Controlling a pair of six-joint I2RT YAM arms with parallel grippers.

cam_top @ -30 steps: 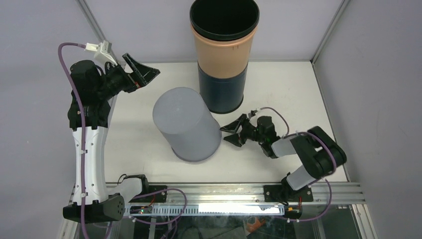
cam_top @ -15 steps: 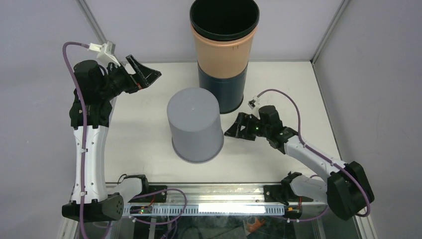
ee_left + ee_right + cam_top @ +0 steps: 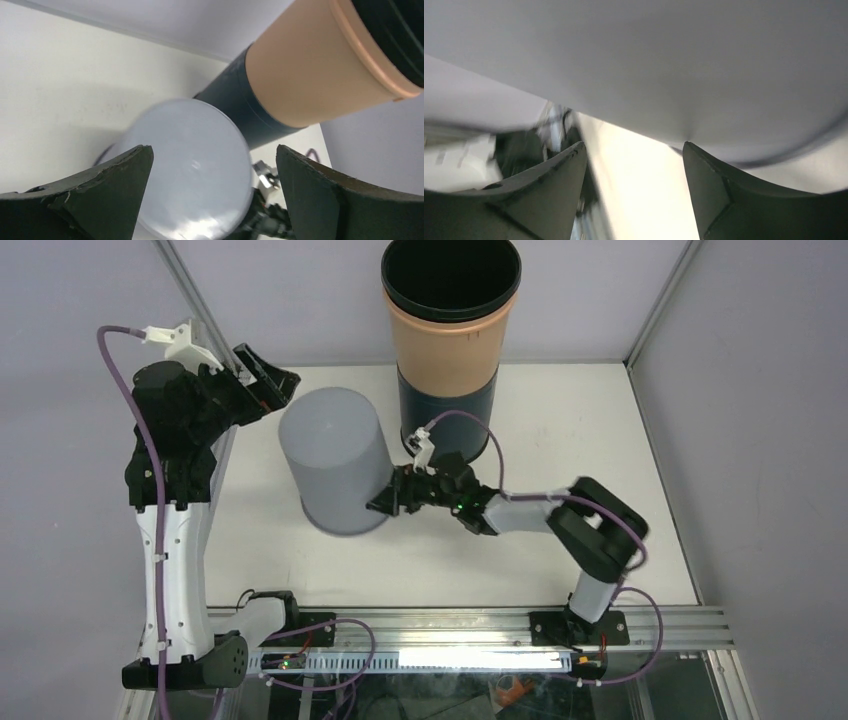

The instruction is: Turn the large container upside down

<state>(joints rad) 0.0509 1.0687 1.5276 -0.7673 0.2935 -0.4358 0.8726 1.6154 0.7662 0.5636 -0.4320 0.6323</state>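
Top: gray bin is leaning left, closed end up, beside the stack; the right gripper is touching its lower rim.
Left wrist: left gripper is hovering spread over the bin's base.
Right wrist: fingers are gaping apart under the bin's wall.
Handling: probably light, stiff and slick, so pinching the rim looks best.

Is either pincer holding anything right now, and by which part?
Nothing is gripped. The left pincer hangs open by the gray bin's top. The right pincer, also open, sits at its lower rim.
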